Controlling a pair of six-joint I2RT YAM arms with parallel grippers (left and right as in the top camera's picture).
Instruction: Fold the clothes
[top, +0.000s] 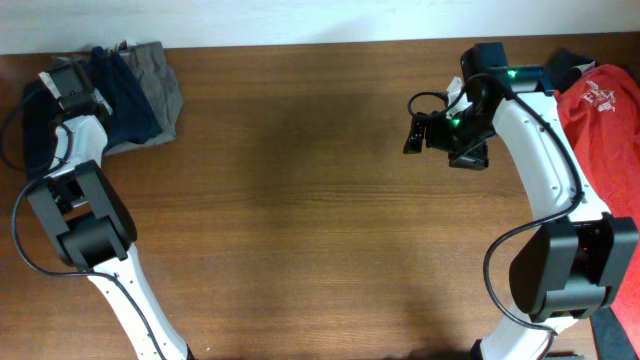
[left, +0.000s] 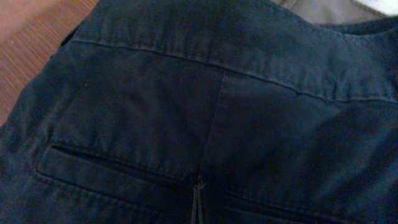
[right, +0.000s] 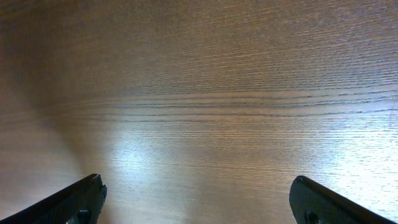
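The dark navy-blue shorts (top: 125, 100) lie in a pile at the table's far left corner, next to the grey shorts (top: 162, 80). In the left wrist view the navy shorts (left: 155, 93) fill the frame, showing a waistband, a centre seam and a pocket slit. My left gripper (left: 198, 202) is right on this cloth, its dark fingers closed together at the seam; in the overhead view it (top: 92, 80) is over the pile. The red white-printed T-shirt (top: 605, 110) lies at the far right. My right gripper (top: 412, 127) is open and empty above bare wood (right: 199, 186).
The wooden table (top: 300, 200) stretches between the two piles. A dark cloth (top: 565, 65) lies behind the T-shirt at the far right edge. A tan strip (left: 336, 7) shows above the shorts in the left wrist view.
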